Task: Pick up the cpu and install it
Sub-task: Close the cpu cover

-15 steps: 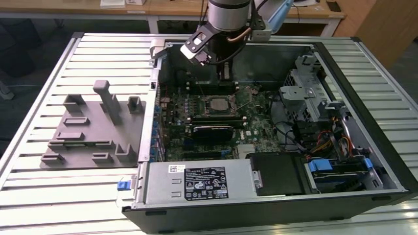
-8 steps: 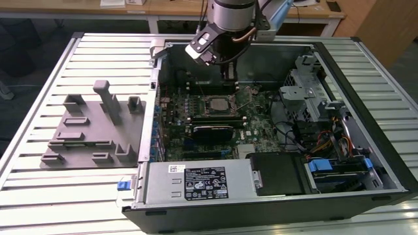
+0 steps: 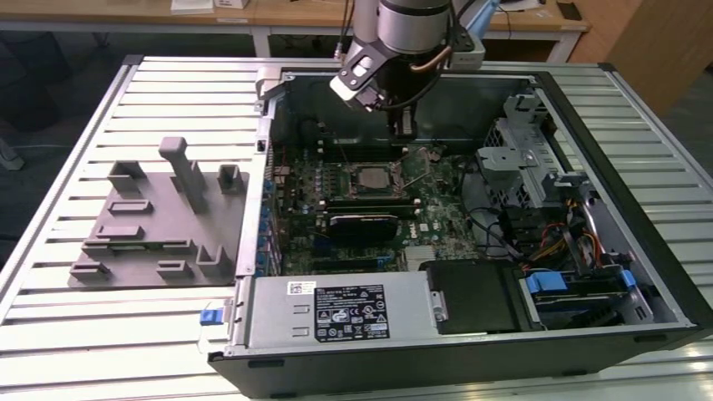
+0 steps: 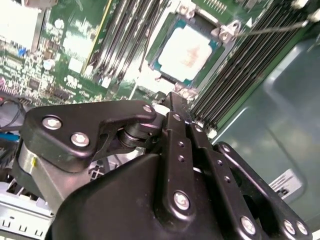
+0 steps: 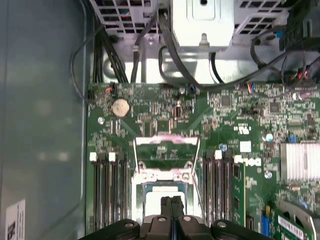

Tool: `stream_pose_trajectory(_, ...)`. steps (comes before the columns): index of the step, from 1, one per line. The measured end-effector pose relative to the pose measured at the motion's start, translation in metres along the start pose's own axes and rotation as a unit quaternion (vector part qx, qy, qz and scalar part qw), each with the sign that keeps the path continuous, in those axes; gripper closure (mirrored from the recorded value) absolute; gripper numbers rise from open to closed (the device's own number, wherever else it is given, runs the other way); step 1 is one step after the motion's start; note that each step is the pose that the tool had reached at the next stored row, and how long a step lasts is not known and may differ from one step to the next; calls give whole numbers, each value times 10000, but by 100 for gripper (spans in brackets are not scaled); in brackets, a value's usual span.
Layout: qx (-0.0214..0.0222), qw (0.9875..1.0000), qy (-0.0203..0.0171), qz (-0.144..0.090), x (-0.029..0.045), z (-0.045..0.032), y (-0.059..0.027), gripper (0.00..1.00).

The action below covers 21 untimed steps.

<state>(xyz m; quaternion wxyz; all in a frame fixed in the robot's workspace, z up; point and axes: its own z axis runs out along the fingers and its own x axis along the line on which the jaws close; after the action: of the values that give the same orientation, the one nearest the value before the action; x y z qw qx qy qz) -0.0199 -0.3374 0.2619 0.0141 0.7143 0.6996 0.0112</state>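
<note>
Ribbed metal table (image 3: 67, 150), open computer case (image 3: 624, 109). The flat silvery square cpu (image 4: 187, 52) lies in its socket (image 4: 218, 44) mid-motherboard (image 5: 150, 120), one edge hidden behind the black gripper (image 5: 171, 201), whose fingers are pressed together, empty.

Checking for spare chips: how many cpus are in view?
1. The cpu lies in the open socket on the motherboard, right by the gripper. Others could be hidden behind the gripper.

The cpu (image 4: 187, 52) sits in its socket (image 3: 373, 177) on the motherboard (image 5: 150, 120), between memory slots (image 5: 107, 190). My gripper (image 5: 172, 204) hangs just above it, inside the case (image 3: 446, 368).
</note>
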Motion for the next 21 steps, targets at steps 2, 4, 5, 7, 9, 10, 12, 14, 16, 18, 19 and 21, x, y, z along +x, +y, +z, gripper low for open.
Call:
stream_pose_trajectory(2, 0, 10000, 0, -1, 1, 2, 49, 89)
stream_pose_trajectory(4, 0, 10000, 0, -1, 2, 3, 95, 89)
stream_pose_trajectory(5, 0, 10000, 0, 0, 2, 4, 117, 89)
stream_pose_trajectory(7, 0, 10000, 0, -1, 3, 6, 160, 89)
stream_pose_trajectory(9, 0, 10000, 0, 0, 4, 7, 207, 89)
stream_pose_trajectory(10, 0, 10000, -1, -1, 5, 8, 231, 89)
stream_pose_trajectory(12, 0, 10000, -1, -1, 6, 9, 277, 89)
stream_pose_trajectory(14, 0, 10000, -1, 0, 7, 12, 328, 89)
stream_pose_trajectory(16, 0, 10000, 0, 0, 8, 14, 389, 89)
stream_pose_trajectory(18, 0, 10000, 0, -1, 9, 16, 451, 89)
stream_pose_trajectory(19, 0, 10000, 0, -1, 10, 17, 480, 89)
stream_pose_trajectory(21, 0, 10000, 0, 0, 11, 19, 538, 89)
